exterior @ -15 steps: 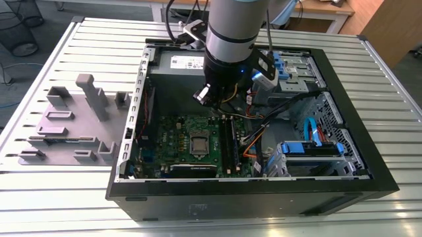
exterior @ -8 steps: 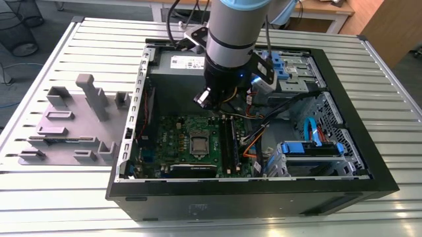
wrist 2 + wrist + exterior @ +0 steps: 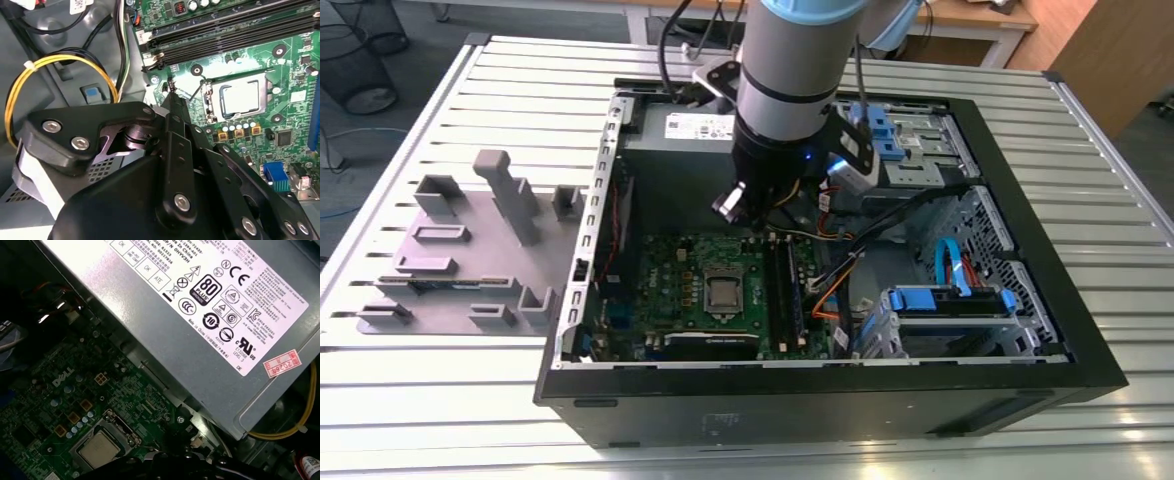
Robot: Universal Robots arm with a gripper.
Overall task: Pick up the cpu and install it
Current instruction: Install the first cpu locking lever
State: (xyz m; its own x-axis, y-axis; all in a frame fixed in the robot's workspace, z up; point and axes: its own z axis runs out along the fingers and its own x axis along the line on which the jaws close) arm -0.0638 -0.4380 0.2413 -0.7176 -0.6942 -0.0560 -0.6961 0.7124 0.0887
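You see the cpu (image 3: 242, 97) already sitting in its socket on the green board (image 3: 670, 268). The gripper (image 3: 171, 89) hangs above the board just beside it, fingers together, holding nothing.

My arm (image 3: 790, 100) hangs above the open computer case (image 3: 1014, 340); cpu (image 3: 724, 292) sits in motherboard (image 3: 670, 275) socket; grey fixture blocks (image 3: 467, 250) beside case.
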